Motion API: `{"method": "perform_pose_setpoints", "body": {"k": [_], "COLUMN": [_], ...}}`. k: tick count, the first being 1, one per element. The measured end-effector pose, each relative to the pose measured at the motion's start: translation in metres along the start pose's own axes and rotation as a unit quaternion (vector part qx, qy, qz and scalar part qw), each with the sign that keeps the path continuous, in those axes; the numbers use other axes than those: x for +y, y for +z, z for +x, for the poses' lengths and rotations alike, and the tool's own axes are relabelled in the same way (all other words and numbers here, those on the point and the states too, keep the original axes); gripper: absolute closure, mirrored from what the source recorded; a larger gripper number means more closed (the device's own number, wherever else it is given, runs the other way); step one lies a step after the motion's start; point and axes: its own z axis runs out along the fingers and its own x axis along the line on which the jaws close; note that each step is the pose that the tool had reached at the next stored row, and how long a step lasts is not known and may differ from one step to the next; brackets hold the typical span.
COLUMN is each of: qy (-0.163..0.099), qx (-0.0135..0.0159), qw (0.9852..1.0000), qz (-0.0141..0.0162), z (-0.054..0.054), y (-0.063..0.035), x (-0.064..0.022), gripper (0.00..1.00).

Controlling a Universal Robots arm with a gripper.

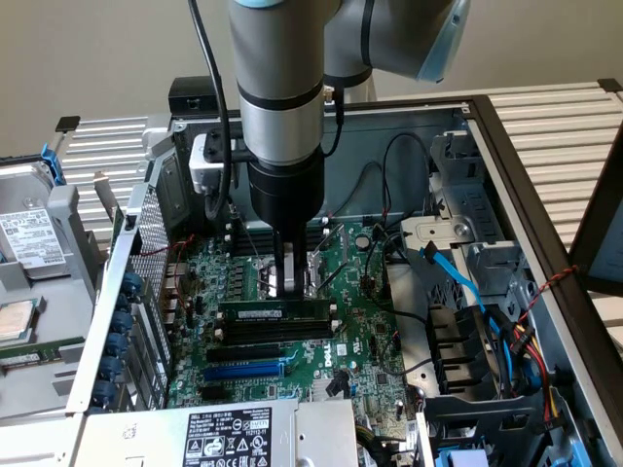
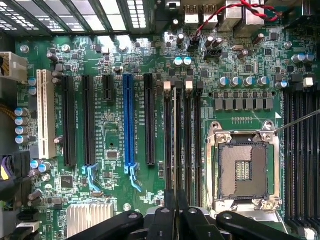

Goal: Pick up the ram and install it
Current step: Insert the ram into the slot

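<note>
The ram [image 1: 274, 311] is a long dark green stick with black chips, standing on edge over the black memory slots [image 1: 273, 333] of the motherboard [image 1: 360, 331]. My gripper [image 1: 283, 288] comes straight down onto its top edge at mid-length and is shut on it. In the wrist view the fingertips [image 2: 169, 212] stand close together, and the ram [image 2: 176, 150] runs edge-on away from them, in line with the memory slots [image 2: 190, 145]. I cannot tell whether the ram is seated in a slot or resting just above it.
The open processor socket [image 2: 245, 167] lies right beside the slots. Blue and black expansion slots [image 2: 129, 120] sit on the other side. Cables and a drive cage [image 1: 477, 321] crowd the exterior view's right. A loose processor [image 1: 15, 321] lies at the exterior view's left.
</note>
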Motion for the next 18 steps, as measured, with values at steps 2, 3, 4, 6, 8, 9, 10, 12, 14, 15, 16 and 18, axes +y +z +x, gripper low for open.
{"method": "perform_pose_setpoints", "body": {"k": [2, 3, 4, 6, 8, 9, 10, 12, 14, 15, 16, 18], "qy": [0.0, 0.0, 0.0, 0.0, 0.0, 0.0, 0.0, 0.0, 0.0, 0.0, 0.0, 0.0], "qx": [0.0, 0.0, 0.0, 0.0005, 0.001, 0.0011, 0.0014, 0.0019, 0.0021, 0.0022, 0.0022, 0.0024], "qw": [1.0, 1.0, 1.0, 1.0, 1.0, 1.0, 1.0, 1.0, 1.0, 1.0, 1.0, 1.0], "qz": [0.0, 0.0, 0.0, 0.0001, 0.0, 0.0, 0.0001, 0.0002, 0.0001, 0.0001, 0.0002, 0.0002], "z": [0.0002, 0.0002, 0.0003, 0.0003, 0.0004, 0.0004, 0.0003, 0.0004, 0.0004, 0.0004, 0.0004, 0.0004], "y": [0.0, 0.0, 0.0003, 0.0017, 0.0023, 0.0025, 0.0029, 0.0036, 0.0037, 0.0038, 0.0041, 0.0047], "x": [0.0, 0.0, -0.0001, -0.0001, -0.0001, 0.0, -0.0001, 0.0, 0.0, 0.0, 0.0, 0.0], "gripper": [0.87, 0.87, 0.87, 0.87, 0.87, 0.87, 0.87, 0.87, 0.87, 0.87, 0.87, 0.87]}}
